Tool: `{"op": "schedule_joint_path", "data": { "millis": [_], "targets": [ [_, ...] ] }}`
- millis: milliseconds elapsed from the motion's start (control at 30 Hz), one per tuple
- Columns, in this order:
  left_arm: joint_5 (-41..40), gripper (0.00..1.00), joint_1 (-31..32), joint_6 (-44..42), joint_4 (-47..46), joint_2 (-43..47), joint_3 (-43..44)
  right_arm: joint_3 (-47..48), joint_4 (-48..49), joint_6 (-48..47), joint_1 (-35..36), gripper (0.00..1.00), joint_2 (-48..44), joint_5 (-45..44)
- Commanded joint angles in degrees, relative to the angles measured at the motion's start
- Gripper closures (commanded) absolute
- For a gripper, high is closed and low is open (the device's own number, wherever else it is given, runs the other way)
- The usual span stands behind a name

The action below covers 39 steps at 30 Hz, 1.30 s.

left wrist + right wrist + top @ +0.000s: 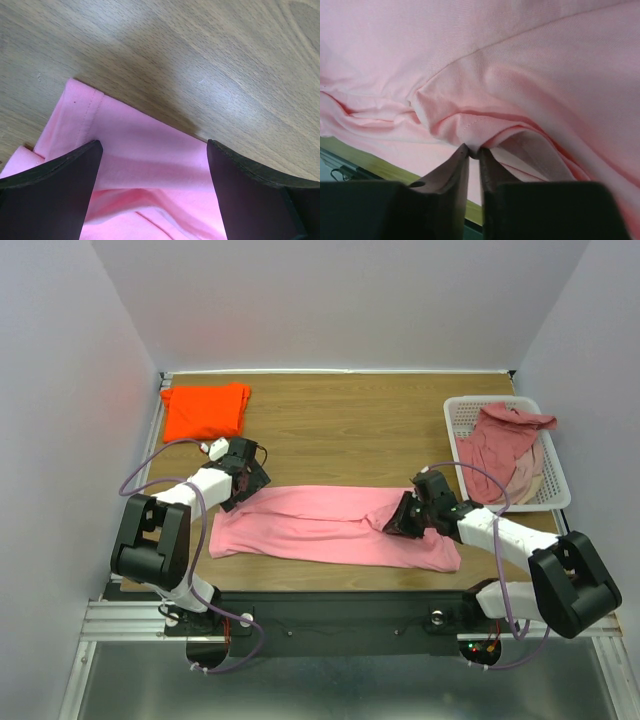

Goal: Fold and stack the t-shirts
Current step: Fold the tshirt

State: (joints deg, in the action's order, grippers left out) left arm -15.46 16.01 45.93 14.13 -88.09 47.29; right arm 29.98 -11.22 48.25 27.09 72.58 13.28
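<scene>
A bubblegum pink t-shirt [320, 522] lies folded into a long strip across the near part of the table. My left gripper [243, 483] is open over its upper left corner; in the left wrist view the pink cloth [150, 165] lies between the wide-apart fingers [60, 190]. My right gripper [402, 517] is shut on a fold of the pink t-shirt [475, 130] near its right end and bunches it up. A folded bright orange t-shirt [205, 410] lies at the far left. Dusty rose and cream t-shirts [503, 445] fill the basket.
A white plastic mesh basket [556, 485] stands at the right side of the table. The wooden table [350, 430] has white walls around it. Its near edge and a metal rail [330, 625] run below the pink shirt.
</scene>
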Motion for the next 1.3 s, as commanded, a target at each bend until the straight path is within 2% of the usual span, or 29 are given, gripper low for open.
{"op": "schedule_joint_path", "data": {
  "millis": [0, 33, 367, 500, 800, 833, 867, 933, 967, 1033, 1100, 1133, 1267],
  "targets": [
    [-0.1, 0.02, -0.5, -0.2, 2.9, 1.5, -2.0, -0.6, 3.1, 1.0, 0.5, 0.86, -0.2, -1.4],
    [-0.2, 0.02, -0.5, -0.1, 2.8, 1.6, -2.2, -0.9, 3.1, 1.2, 0.5, 1.0, -0.4, -1.6],
    [-0.3, 0.02, -0.5, -0.3, 2.6, 1.8, -2.6, -1.4, 3.0, 6.4, 4.4, 1.0, -6.6, 6.2],
    [-0.3, 0.02, -0.5, -0.3, 2.5, 1.8, -2.6, -1.3, 3.1, 10.3, 8.5, 0.99, -6.8, 5.5],
    [-0.5, 0.02, -0.5, -0.6, 2.7, 1.8, -2.3, -2.1, 3.2, 17.5, 11.3, 0.99, -5.3, 2.8],
    [-0.5, 0.02, -0.5, -0.7, 2.7, 1.9, -2.2, -2.1, 3.2, 17.7, 11.6, 0.96, -4.9, 3.1],
    [-0.5, 0.02, -0.5, -0.7, 2.7, 1.9, -2.1, -2.2, 3.2, 17.9, 11.7, 0.83, -4.6, 3.2],
    [-0.6, 0.02, -0.5, -0.6, 2.8, 1.8, -2.1, -2.1, 3.1, 17.7, 12.0, 0.68, -4.2, 4.0],
    [-0.6, 0.02, -0.5, -0.7, 3.0, 1.9, -2.0, -1.9, 3.1, 16.9, 12.1, 0.53, -4.3, 4.3],
    [-0.9, 0.02, -0.5, -0.7, 3.2, 1.8, -2.0, -0.8, 3.1, 15.4, 12.2, 0.44, -4.9, 5.7],
    [-1.0, 0.02, -0.5, -0.6, 3.4, 2.0, -1.8, 0.9, 2.8, 12.2, 12.2, 0.2, -6.5, 6.6],
    [-1.1, 0.02, -0.5, -0.7, 3.4, 1.9, -1.8, 1.7, 2.6, 10.7, 12.2, 0.0, -6.9, 8.0],
    [-1.4, 0.02, -0.5, -0.7, 4.2, 1.8, -1.0, 5.8, -3.1, 5.5, 12.2, 0.0, -8.5, 6.9]
  ]
}}
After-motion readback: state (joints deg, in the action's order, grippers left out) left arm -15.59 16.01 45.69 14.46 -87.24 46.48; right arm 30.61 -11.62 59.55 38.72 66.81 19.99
